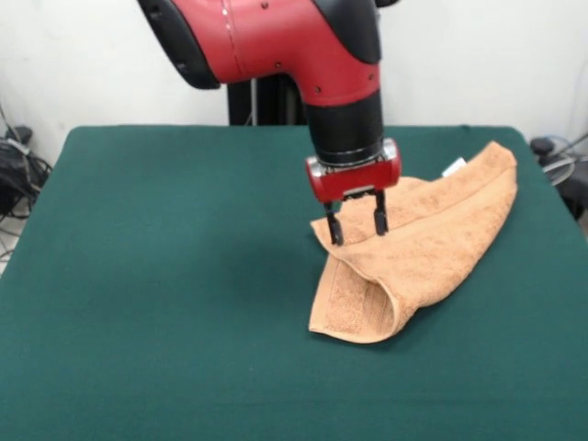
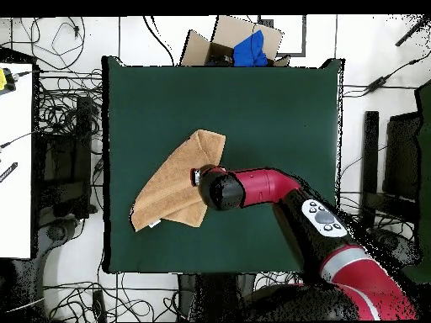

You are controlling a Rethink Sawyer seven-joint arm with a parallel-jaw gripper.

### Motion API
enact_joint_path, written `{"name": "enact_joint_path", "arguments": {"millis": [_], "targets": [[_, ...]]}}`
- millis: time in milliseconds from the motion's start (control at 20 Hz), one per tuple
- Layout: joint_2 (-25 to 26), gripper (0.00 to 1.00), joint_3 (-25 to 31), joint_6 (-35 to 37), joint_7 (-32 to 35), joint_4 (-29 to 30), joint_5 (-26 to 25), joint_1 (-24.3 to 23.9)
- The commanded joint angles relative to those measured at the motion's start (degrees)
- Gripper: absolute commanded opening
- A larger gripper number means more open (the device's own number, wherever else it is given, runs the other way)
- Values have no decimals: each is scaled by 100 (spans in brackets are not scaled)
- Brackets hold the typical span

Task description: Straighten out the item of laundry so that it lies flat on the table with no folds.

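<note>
The item of laundry, an orange-tan towel [image 1: 432,248], lies folded over itself on the right part of the green table [image 1: 165,276], stretching diagonally from the far right toward the middle, with a small white tag [image 1: 454,167] at its far end. A rolled fold shows at its near end. My gripper [image 1: 357,227] hangs straight down over the towel's left edge, open, with both black fingertips [image 1: 335,234] touching or just above the cloth and nothing held. In the overhead view the towel [image 2: 172,189] lies diagonally at the table's [image 2: 252,109] left-centre, and the arm's wrist covers the gripper there.
Cables and equipment crowd the floor on both sides of the table [image 2: 63,126]. A cardboard box with blue cloth [image 2: 240,46] sits beyond the table's top edge in the overhead view. A white surface [image 2: 15,160] stands at the left.
</note>
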Motion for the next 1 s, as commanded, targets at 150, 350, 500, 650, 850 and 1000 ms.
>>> {"name": "enact_joint_path", "arguments": {"millis": [150,350,500,650,850,1000], "targets": [[11,100,329,615,-455,163,-197,-86],[23,100,281,530,-385,199,-244,-54],[69,100,266,510,-426,172,-289,-79],[113,100,261,496,-465,152,-322,-104],[146,100,262,495,-525,154,-359,-159],[190,100,246,484,-574,133,-401,-203]]}}
